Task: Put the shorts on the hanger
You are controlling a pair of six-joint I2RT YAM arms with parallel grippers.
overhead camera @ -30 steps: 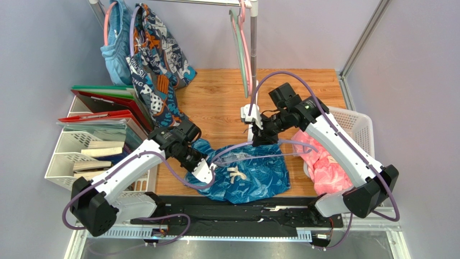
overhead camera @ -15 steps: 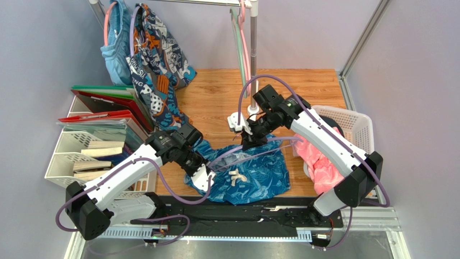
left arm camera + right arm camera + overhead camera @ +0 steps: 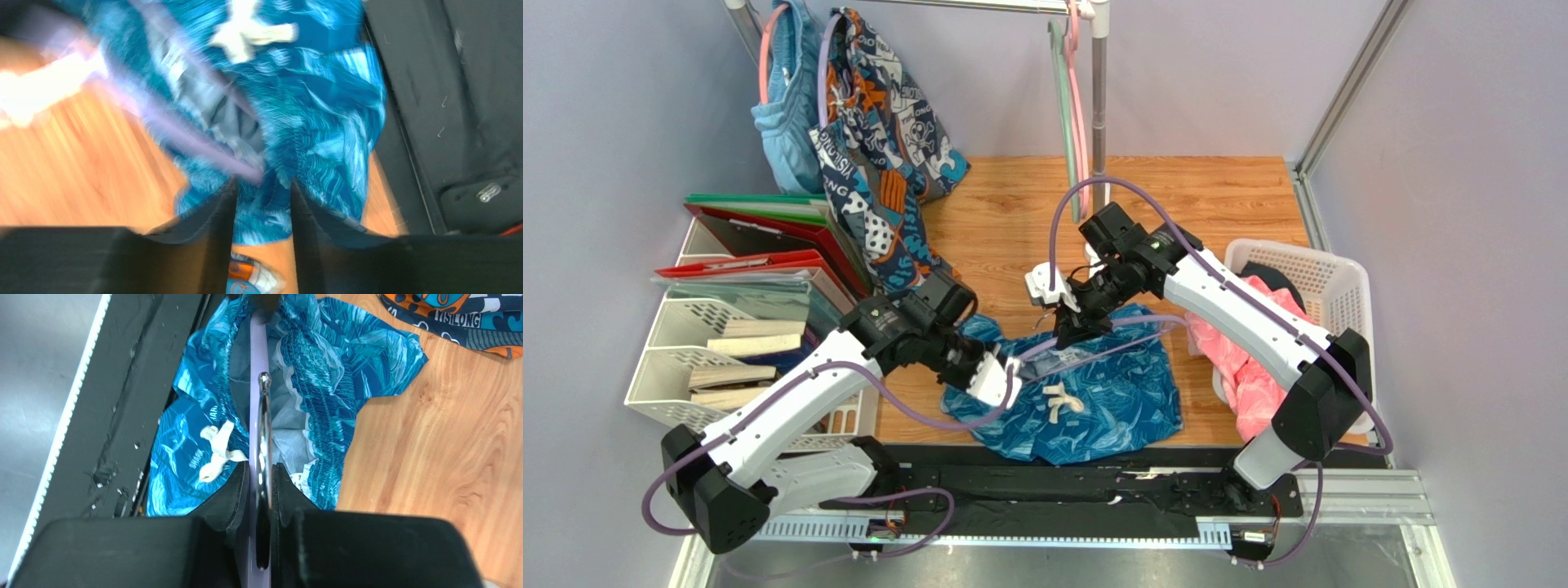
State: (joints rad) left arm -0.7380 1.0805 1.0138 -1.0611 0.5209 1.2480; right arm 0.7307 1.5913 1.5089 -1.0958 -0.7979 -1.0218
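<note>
The dark blue-teal shorts [image 3: 1100, 404] lie crumpled on the wooden table near the front edge, white drawstring [image 3: 1059, 401] on top. My right gripper [image 3: 1066, 321] hangs over their far edge, shut on the neck of the lavender hanger [image 3: 1032, 347]. In the right wrist view the silver hook [image 3: 264, 435] runs between the fingers of my right gripper [image 3: 261, 474], and the hanger [image 3: 258, 355] lies across the shorts' [image 3: 331, 373] open waist. My left gripper [image 3: 997, 380] stands open at the shorts' left edge. Its jaws [image 3: 263, 187] are apart over the fabric [image 3: 319, 135], gripping nothing.
A rack pole [image 3: 1097, 123] at the back carries mint and pink hangers [image 3: 1073, 110], a navy cartoon-print garment [image 3: 879, 135] and light blue shorts [image 3: 787, 104]. A white basket [image 3: 1342, 276] with pink clothing [image 3: 1259, 368] stands right. File trays [image 3: 707, 355] stand left. A black mat [image 3: 1063, 472] lines the near edge.
My left gripper has opened and let go of the shorts' left edge. My right arm has carried the hanger leftward and nearer, over the shorts' waist.
</note>
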